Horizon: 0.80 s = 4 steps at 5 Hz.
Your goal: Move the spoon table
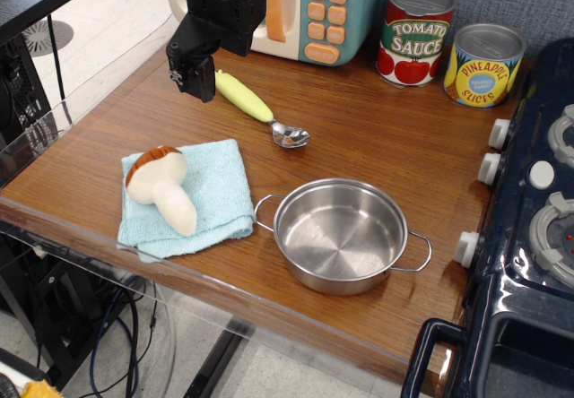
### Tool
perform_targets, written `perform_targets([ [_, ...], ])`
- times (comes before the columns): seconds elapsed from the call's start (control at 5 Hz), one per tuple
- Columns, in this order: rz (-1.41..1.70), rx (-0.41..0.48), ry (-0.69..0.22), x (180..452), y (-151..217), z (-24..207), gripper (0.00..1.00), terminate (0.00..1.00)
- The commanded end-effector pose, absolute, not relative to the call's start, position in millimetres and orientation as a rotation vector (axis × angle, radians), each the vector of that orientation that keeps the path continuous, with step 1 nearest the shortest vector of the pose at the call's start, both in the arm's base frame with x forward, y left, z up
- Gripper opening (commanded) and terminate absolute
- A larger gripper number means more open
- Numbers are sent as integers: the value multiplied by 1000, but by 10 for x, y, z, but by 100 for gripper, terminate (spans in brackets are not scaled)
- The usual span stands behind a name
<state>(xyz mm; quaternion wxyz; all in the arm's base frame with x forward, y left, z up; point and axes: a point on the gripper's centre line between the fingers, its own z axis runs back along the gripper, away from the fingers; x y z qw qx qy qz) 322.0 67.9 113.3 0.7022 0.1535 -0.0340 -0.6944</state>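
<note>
The spoon [244, 98] lies on the brown wood table [377, 138] at the back, left of centre. Its pale yellow-green handle points back-left and its metal bowl [291, 135] points front-right. My black gripper [194, 77] hangs at the handle's far end, well above the table and not touching the spoon. The gripper is seen side-on, so the gap between its fingers is hidden. The spoon looks to be resting on the table.
A steel pot [341, 234] stands at the front centre. A toy mushroom [161, 186] lies on a light blue cloth [220, 192] at the front left. A toy microwave [314, 8], a tomato sauce can [414, 35] and a pineapple can [482, 64] line the back. A dark blue toy stove [529, 237] is on the right.
</note>
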Motion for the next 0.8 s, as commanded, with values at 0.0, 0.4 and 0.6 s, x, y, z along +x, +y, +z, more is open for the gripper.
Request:
perform_targets([
  [0.0,-1546,342,-76,3220,679,1133,100,0],
  [0.4,-1772,290,-30,3413,1113,950,100,0],
  [0.6,-1863,317,-10,3542,1225,885,100,0],
])
